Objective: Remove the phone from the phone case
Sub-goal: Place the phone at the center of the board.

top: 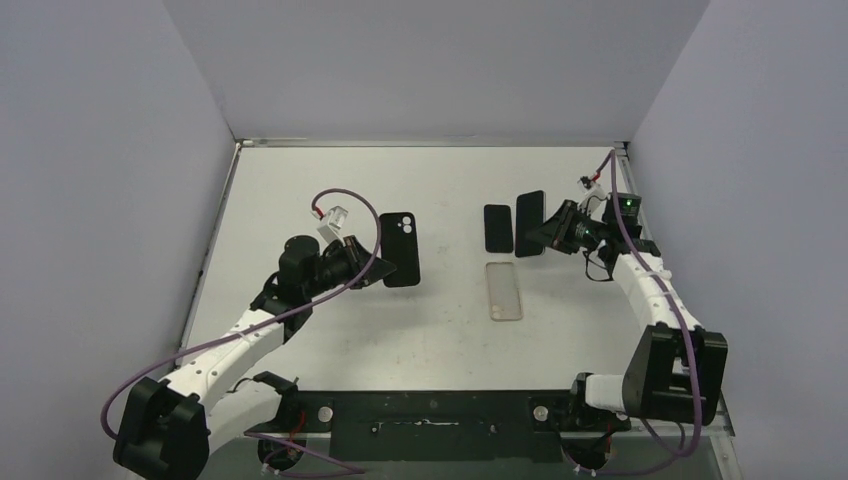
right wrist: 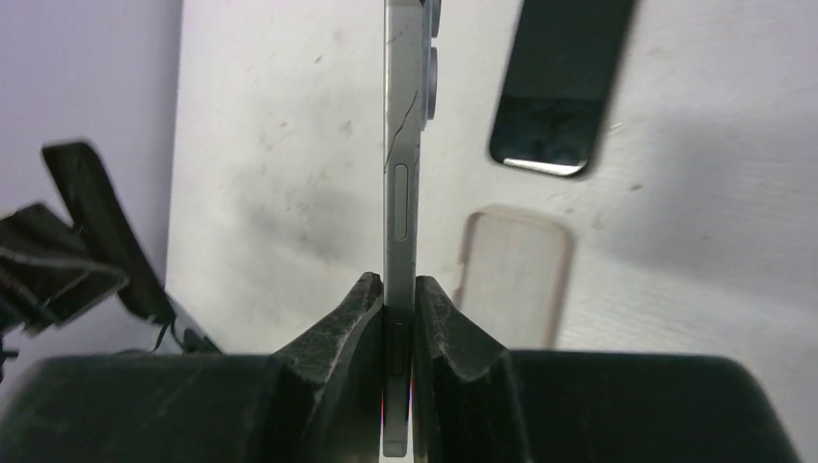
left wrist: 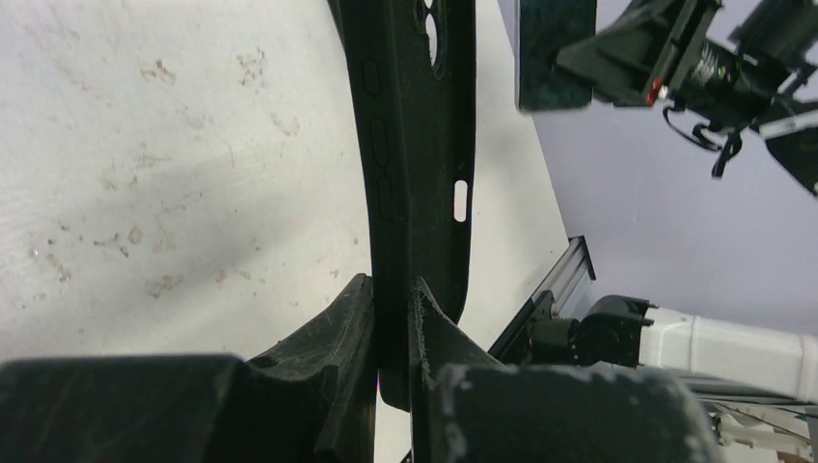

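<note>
My left gripper (top: 368, 262) is shut on an empty black phone case (top: 400, 250) with a camera cutout and holds it above the table; in the left wrist view the case (left wrist: 417, 145) runs edge-on between the jaws of the gripper (left wrist: 394, 289). My right gripper (top: 552, 232) is shut on a silver-edged phone (top: 530, 222) and holds it up at the right. In the right wrist view the phone (right wrist: 403, 145) stands edge-on in the gripper (right wrist: 400, 285). The phone and the case are apart.
A second dark phone (top: 497, 228) lies flat on the white table just left of the held phone, and also shows in the right wrist view (right wrist: 564, 87). A clear case (top: 503, 291) lies nearer the front, also visible from the right wrist (right wrist: 511, 275). Grey walls enclose the table.
</note>
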Action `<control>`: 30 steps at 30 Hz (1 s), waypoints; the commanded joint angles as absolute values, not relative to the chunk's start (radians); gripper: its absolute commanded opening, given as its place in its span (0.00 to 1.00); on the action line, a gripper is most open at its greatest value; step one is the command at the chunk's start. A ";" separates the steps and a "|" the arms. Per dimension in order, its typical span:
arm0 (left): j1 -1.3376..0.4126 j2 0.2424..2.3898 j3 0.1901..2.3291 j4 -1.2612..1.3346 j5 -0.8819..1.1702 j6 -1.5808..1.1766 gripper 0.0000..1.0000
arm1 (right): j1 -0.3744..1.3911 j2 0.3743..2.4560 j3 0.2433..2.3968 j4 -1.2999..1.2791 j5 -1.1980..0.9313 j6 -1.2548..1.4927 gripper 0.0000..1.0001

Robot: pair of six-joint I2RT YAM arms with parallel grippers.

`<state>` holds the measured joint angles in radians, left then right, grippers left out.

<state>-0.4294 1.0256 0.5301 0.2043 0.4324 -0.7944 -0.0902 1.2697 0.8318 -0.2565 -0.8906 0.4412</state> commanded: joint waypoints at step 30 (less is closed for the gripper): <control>-0.426 0.906 0.509 0.168 0.577 -0.785 0.00 | -0.187 2.018 1.193 -0.153 -0.963 0.276 0.32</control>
<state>-0.4290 0.9283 0.4690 0.1307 0.5388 -0.7826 -0.1944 2.0171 1.1614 -0.2012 -0.9752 0.2970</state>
